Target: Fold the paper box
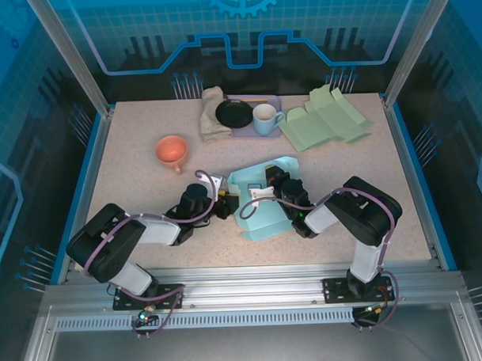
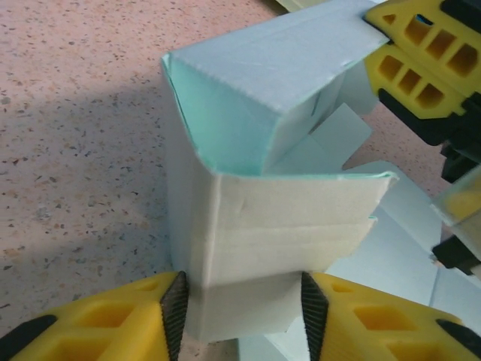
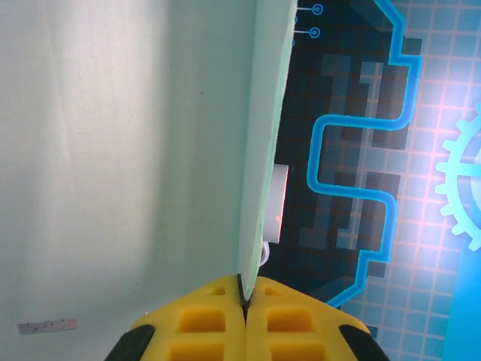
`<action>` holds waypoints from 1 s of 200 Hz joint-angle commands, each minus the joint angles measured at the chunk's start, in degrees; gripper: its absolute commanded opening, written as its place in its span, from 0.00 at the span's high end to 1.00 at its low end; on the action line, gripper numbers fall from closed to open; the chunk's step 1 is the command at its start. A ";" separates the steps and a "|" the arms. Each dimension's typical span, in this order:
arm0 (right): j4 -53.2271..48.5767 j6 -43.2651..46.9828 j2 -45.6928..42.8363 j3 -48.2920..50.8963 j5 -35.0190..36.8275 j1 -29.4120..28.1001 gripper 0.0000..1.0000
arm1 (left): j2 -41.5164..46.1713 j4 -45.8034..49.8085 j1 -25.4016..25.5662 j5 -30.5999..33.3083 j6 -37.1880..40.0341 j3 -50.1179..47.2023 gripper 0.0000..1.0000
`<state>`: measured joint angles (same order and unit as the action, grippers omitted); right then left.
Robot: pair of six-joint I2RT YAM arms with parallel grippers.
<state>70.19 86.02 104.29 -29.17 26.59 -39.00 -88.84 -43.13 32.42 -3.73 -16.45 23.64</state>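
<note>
The light teal paper box (image 1: 260,218) lies partly folded at the table's middle, between both arms. In the left wrist view its folded white end (image 2: 285,218) stands upright, and my left gripper (image 2: 242,304) is open with one pad at each side of that end's lower flap, close against it. My left gripper (image 1: 226,206) is at the box's left side. My right gripper (image 1: 273,183) reaches in from the right and is shut on the thin edge of a box wall (image 3: 128,150), pinched at the fingertips (image 3: 244,289). Its yellow fingers (image 2: 409,53) hold the box's top corner.
An orange cup (image 1: 172,150) stands at the left back. Behind it are a beige cloth (image 1: 212,112) and a purple tray (image 1: 273,100) with a black plate (image 1: 234,113) and a mug (image 1: 265,119). Flat green box blanks (image 1: 326,118) lie at the back right.
</note>
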 commanded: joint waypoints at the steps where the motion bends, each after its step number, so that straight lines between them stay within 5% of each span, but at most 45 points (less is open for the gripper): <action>1: 1.27 -0.34 1.22 1.22 -0.05 -0.55 1.00 | -1.47 0.68 0.35 2.31 0.36 2.23 0.48; 68: 0.91 -0.41 1.05 1.47 -0.51 -0.62 1.00 | -4.99 -0.06 0.88 2.29 0.54 5.46 0.48; 200: -0.30 -0.77 1.18 1.47 -1.03 -0.55 1.00 | -11.21 1.18 1.35 12.86 0.23 10.52 0.55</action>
<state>71.02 86.02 104.29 -28.91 26.76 -39.00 -98.67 -42.35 33.71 5.30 -16.53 32.16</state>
